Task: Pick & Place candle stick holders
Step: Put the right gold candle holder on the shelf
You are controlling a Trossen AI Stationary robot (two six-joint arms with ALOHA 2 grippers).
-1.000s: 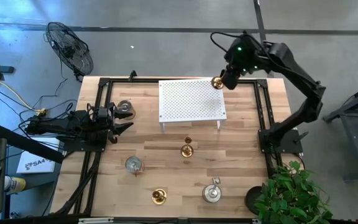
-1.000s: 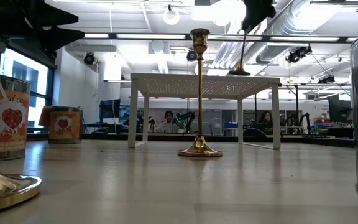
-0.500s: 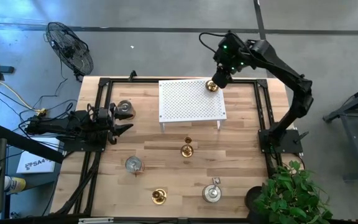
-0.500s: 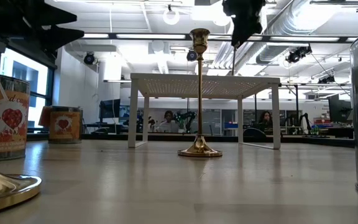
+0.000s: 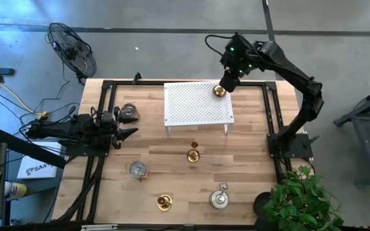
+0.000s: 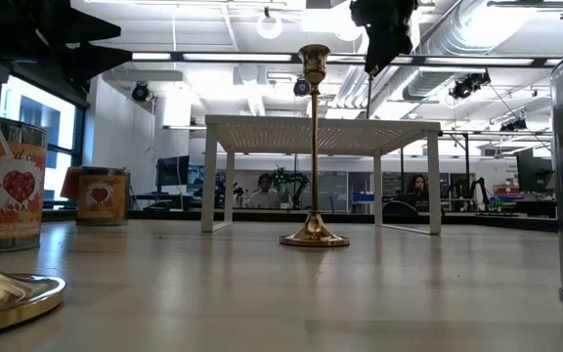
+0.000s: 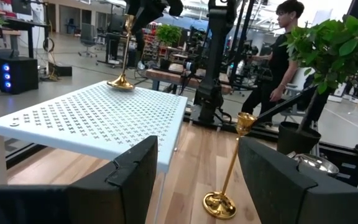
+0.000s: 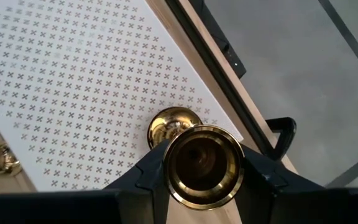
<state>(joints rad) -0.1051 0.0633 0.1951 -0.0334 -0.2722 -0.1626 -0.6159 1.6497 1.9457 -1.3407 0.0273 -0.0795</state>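
A slim gold candlestick [image 7: 127, 50] stands upright at the far right corner of the white perforated rack [image 5: 194, 106], with my right gripper [image 5: 227, 82] shut on its top end. My left gripper [image 5: 132, 131] waits open and level at the table's left side, nothing between its fingers. On the table in front of the rack stand a second gold candlestick [image 5: 193, 154] and, nearer, a third [image 5: 165, 203]. Three squat silvery holders sit on the wood: one by the left gripper [image 5: 128, 112], one near left [image 5: 137, 169], one near right [image 5: 219, 199]. My right gripper pinches the candlestick's cup end [image 8: 204, 163] between its two fingers [image 8: 151, 177], one on each side. The fingers come from above, slanting down from the table's far side. The candlestick stays upright, and its round base [image 7: 122, 84] looks set on the rack's top.
A black frame rail [image 5: 272, 115] runs along the table's right side and another along the left. A potted plant [image 5: 300, 199] stands at the near right corner, a fan [image 5: 72, 51] beyond the far left. A person [image 7: 278, 56] walks in the room behind.
My right gripper has carried the gold candlestick from just above the rack's far right corner toward the table's left and down. Its base now sits lower over the rack's corner. In the last half second it has kept still.
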